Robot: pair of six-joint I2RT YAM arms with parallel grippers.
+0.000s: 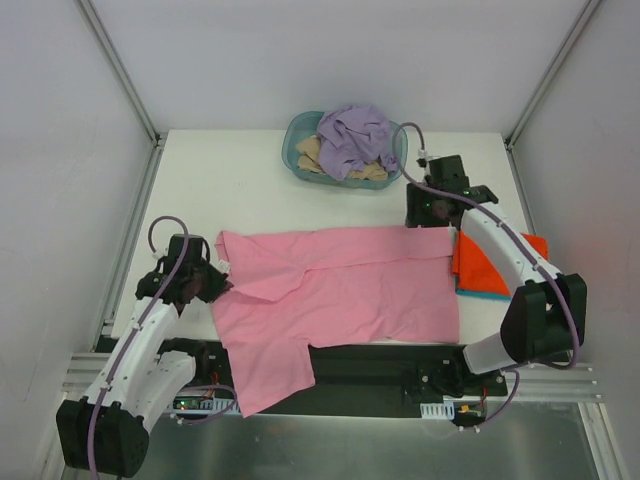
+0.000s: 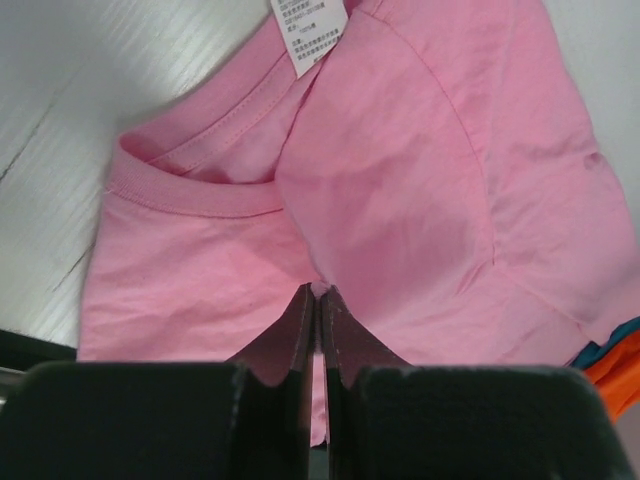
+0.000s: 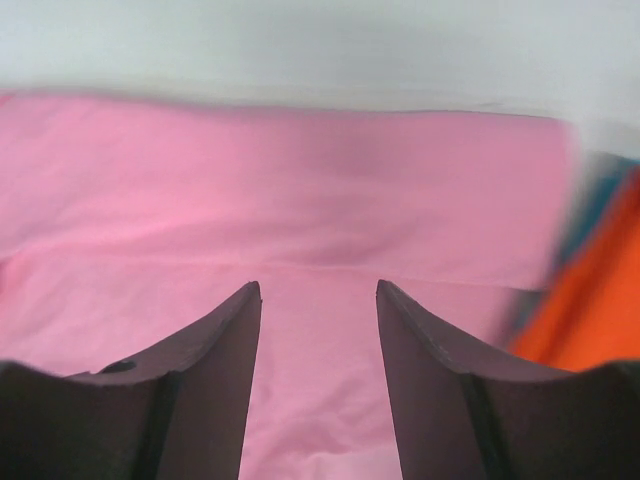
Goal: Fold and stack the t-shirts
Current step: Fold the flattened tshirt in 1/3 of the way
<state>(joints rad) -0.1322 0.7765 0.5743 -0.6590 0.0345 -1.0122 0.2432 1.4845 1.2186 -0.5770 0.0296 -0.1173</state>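
The pink t-shirt (image 1: 340, 285) lies spread across the table, one part folded over, one sleeve hanging over the near edge. My left gripper (image 1: 212, 283) is at its left edge near the collar, shut on a pinch of the pink cloth (image 2: 318, 292); the collar and a white label (image 2: 310, 30) show beyond it. My right gripper (image 1: 432, 222) is open just above the shirt's far right corner (image 3: 318, 290). A folded orange-red t-shirt (image 1: 490, 262) lies on a teal one (image 1: 480, 294) at the right. The lavender t-shirt (image 1: 355, 135) and the tan one (image 1: 312, 152) sit in the basket.
The teal oval basket (image 1: 292, 150) stands at the table's far middle. The folded stack sits close under my right arm. White enclosure walls and metal frame posts surround the table (image 1: 230, 190). A black base rail (image 1: 380, 365) runs along the near edge.
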